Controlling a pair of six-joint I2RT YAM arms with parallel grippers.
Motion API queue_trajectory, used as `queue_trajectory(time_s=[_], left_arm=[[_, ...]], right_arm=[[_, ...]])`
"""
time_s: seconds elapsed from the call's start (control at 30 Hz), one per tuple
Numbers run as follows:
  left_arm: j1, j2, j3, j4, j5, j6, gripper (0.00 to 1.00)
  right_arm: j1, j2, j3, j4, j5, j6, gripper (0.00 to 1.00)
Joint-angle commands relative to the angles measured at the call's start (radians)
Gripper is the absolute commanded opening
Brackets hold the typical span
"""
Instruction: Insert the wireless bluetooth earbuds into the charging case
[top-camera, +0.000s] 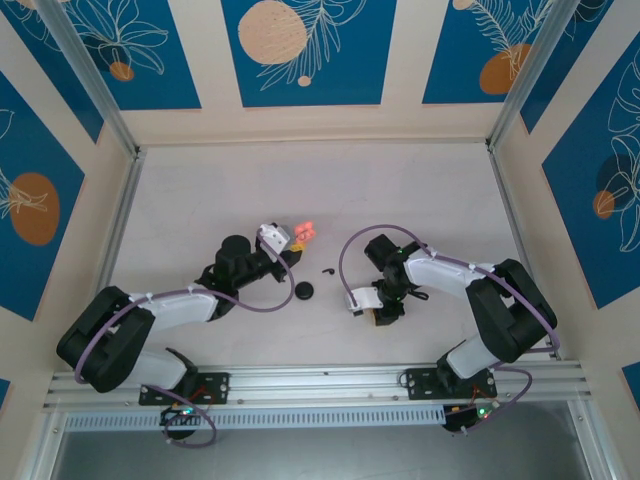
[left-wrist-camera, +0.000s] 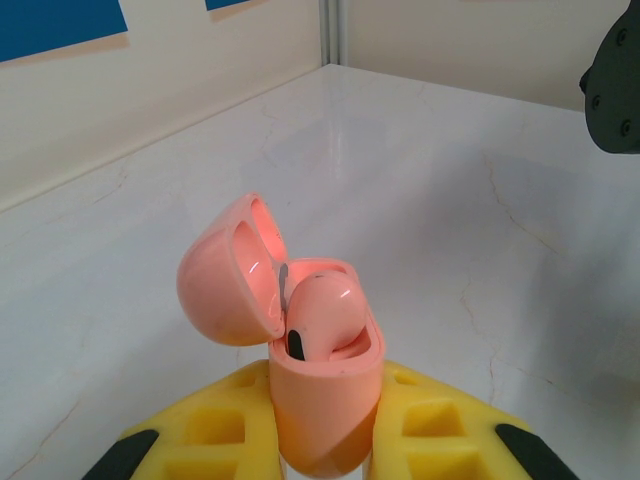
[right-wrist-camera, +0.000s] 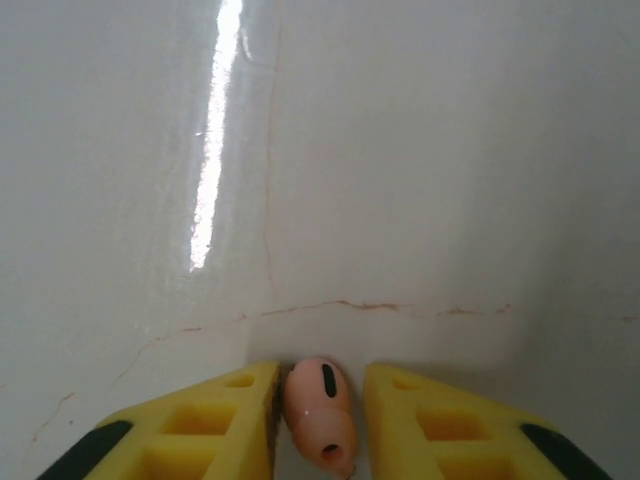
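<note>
My left gripper is shut on the pink charging case, which stands upright between the yellow fingers with its lid swung open to the left. One pale pink earbud sits in the case. On the table a second pink earbud lies between the fingers of my right gripper. Its left finger touches the bud and a narrow gap shows at its right finger. From above, the case is at table centre with the left gripper, and the right gripper is lower right.
A tiny black comma-shaped earbud and a larger black round piece lie on the white table between the two arms. Patterned walls enclose the back and both sides.
</note>
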Motion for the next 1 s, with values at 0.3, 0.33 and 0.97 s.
queue_trajectory(time_s=[0.3, 0.33, 0.97], left_arm=[[0.011, 0.051, -0.026, 0.12, 0.057, -0.007, 0.15], [0.01, 0.062, -0.027, 0.14, 0.073, -0.01, 0.14], [0.01, 0.174, -0.043, 0.555, 0.335, -0.118, 0.14]], right_arm=[[-0.074, -0.093, 0.073, -0.024, -0.111, 0.197, 0.15], [-0.082, -0.115, 0.081, -0.01, -0.135, 0.229, 0.15], [-0.169, -0.447, -0.011, 0.853, -0.616, 1.164, 0.13]])
